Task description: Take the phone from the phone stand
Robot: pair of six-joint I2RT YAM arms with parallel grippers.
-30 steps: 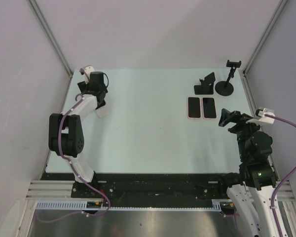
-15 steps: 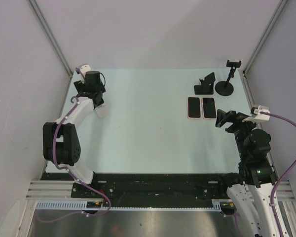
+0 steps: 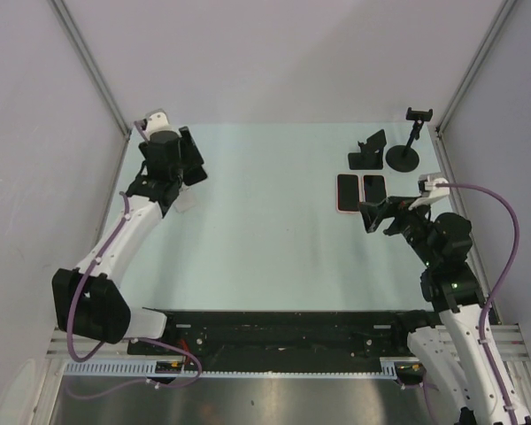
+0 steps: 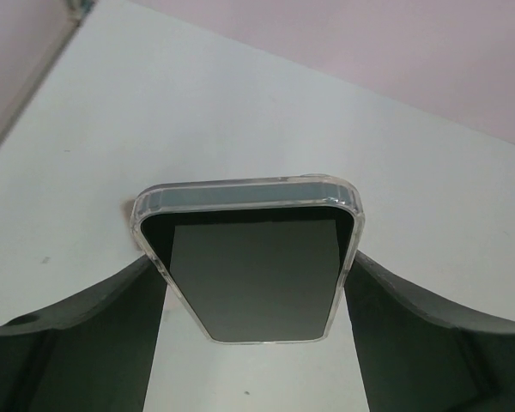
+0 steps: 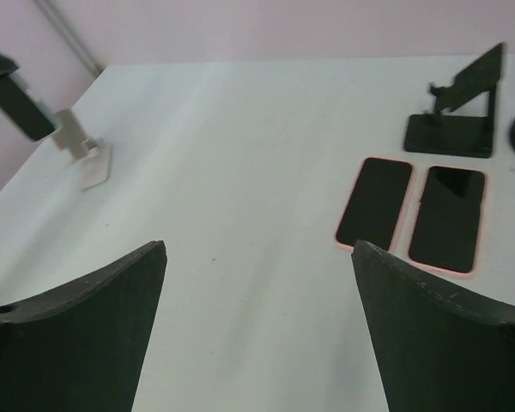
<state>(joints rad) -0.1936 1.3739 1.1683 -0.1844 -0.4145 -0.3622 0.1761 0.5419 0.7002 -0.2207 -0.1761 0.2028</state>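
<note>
Pale table [image 3: 265,239], walls on three sides. Left arm [image 3: 128,230] stretched out to the far left corner; right arm [image 3: 447,266] reaches in over the right side.

Far right on the table: black folding stand [image 3: 368,150], and just beside it a round-base stand [image 3: 404,155] with a clamp on top. Nearer than those, a pink-cased phone [image 3: 349,193] and a second pink-cased phone [image 3: 375,193] lie flat, side by side, screens dark.

White phone stand [image 3: 185,200] sits far left on the table.

Left claw [image 4: 251,257] is clamped on the phone [image 4: 249,279], one finger on each long edge. It has a clear case and a dark screen facing the wrist camera. The phone is up off the table, close to the top of the white phone stand. Can't tell if they touch.

Right claw [image 5: 257,247] is spread wide with nothing in it, hovering above the table just near of the pink-cased phones.
</note>
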